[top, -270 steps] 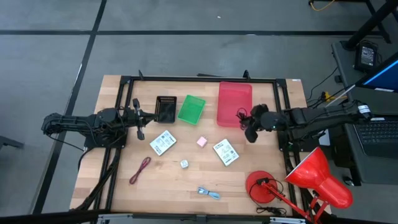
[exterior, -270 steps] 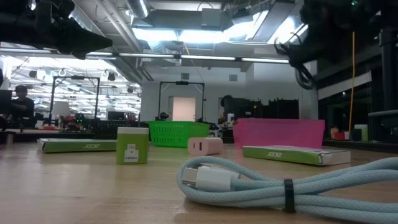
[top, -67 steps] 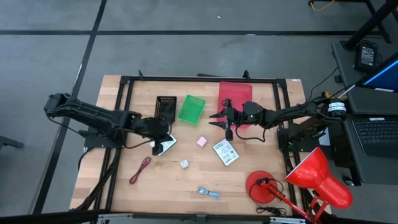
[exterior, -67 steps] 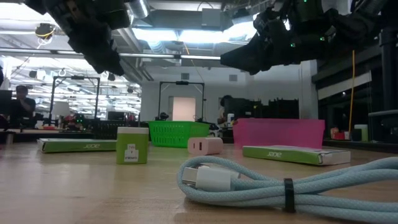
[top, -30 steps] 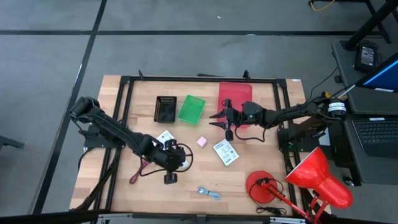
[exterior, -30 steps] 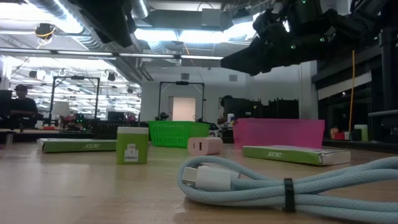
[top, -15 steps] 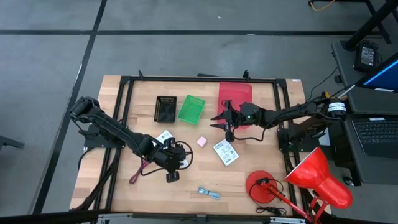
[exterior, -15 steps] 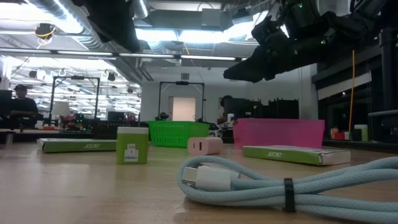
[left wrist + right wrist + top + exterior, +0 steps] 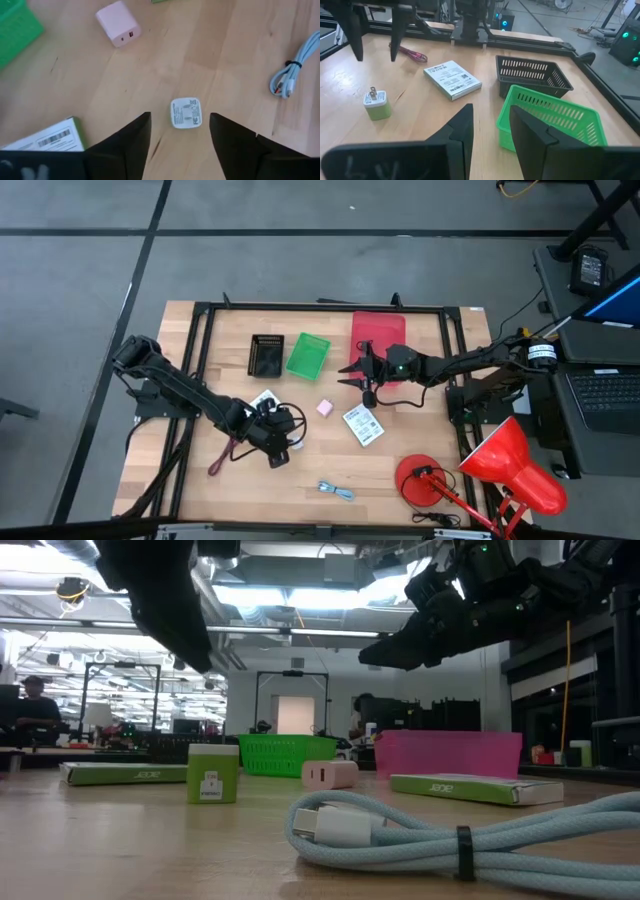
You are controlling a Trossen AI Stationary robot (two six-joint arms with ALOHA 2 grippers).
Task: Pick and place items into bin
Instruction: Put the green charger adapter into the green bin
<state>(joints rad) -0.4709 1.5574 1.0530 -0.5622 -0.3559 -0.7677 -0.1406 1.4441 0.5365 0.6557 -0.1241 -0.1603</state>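
The left tool [image 9: 177, 131] is hovering with its fingers spread over the small white plug adapter [image 9: 186, 112], which is standing upright on the worktop [image 9: 240, 50] just beyond and between the fingertips, near the worktop's middle; it looks light, rigid and smooth-sided, so I judge gripping across its two flat sides best, clear of the prongs; the pink charger cube [image 9: 119, 23] is lying farther off; the right tool [image 9: 362, 375], fingers partly parted and holding nothing, is waiting beside the red bin [image 9: 378, 340].
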